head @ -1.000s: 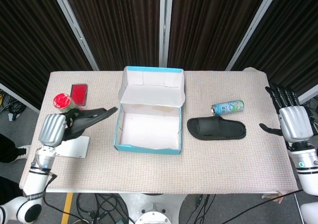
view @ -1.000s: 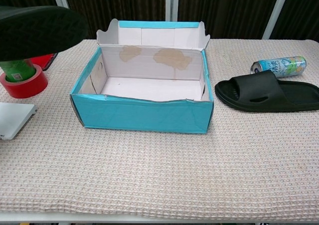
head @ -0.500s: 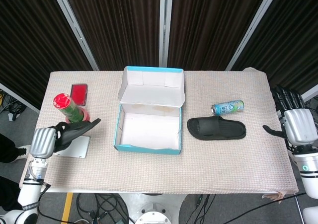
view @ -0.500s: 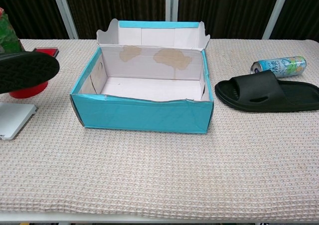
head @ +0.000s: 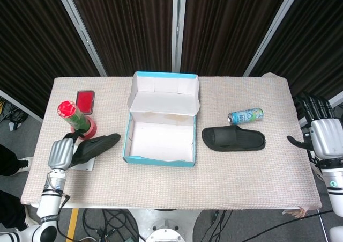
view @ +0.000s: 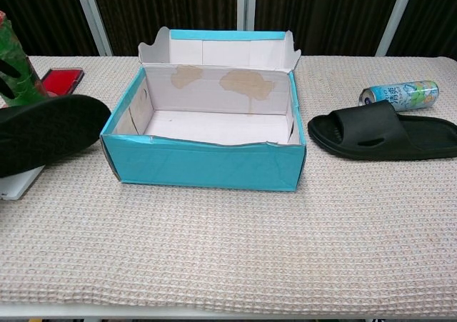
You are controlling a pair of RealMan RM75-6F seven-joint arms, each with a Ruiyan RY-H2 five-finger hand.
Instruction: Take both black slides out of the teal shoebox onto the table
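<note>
The teal shoebox (head: 161, 141) (view: 203, 163) stands open in the middle of the table with nothing inside. One black slide (head: 233, 139) (view: 382, 132) lies flat on the table to the box's right. My left hand (head: 61, 154) grips the other black slide (head: 96, 147) (view: 46, 131) low over the table, just left of the box, its toe close to the box wall. Whether this slide touches the table I cannot tell. My right hand (head: 321, 134) hangs past the table's right edge with its fingers apart, holding nothing.
A drink can (head: 245, 116) (view: 398, 93) lies behind the right slide. A green bottle with a red cap (head: 69, 115), a red tape roll (head: 90, 128), a red flat case (head: 85, 101) and a white flat device (view: 16, 185) crowd the left side.
My left hand has brought its slide down and rightward toward the box's left wall. My right hand has drifted slightly outward past the table edge.
</note>
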